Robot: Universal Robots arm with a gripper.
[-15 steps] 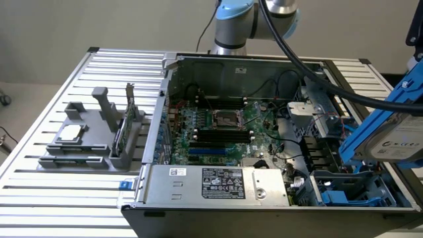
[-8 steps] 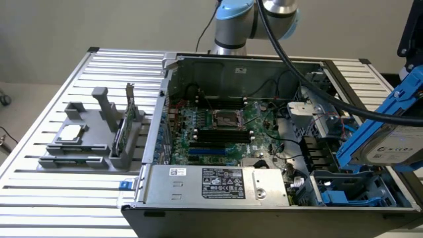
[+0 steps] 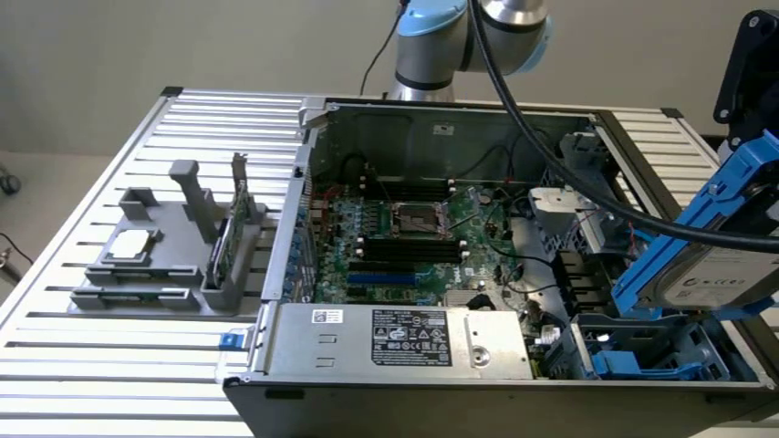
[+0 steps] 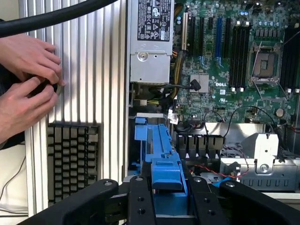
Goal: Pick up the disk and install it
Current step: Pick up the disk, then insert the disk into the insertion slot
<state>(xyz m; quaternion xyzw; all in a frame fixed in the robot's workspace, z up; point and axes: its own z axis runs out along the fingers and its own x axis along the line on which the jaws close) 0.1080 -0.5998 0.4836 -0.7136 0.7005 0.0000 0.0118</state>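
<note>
Exterior view: an open computer case [image 3: 365,128] lying on a slatted metal table [image 3: 122,365], motherboard [image 3: 402,233] exposed. At the case's end on the exterior view's right, the disk [image 3: 712,274], silver with a white label and a blue carrier, held tilted in the air just above the case's drive bay [image 3: 633,356], not seated. Beside the case, on the exterior view's left, a grey holder [image 3: 159,246] with a small chip and a green card. Wrist view: looking past the gripper [image 4: 168,201], black fingers [image 4: 140,201] pressed against both sides of the blue carrier, so clamped firmly on the disk. Beyond it, the case's bay, possibly a little off line, though hard to judge from this angle. Outside the case, a person's hands [image 4: 28,79] near a keyboard [image 4: 72,159]. Judged as pickup done and insertion not begun; calls for squaring the carrier with the bay and lowering it straight.
</note>
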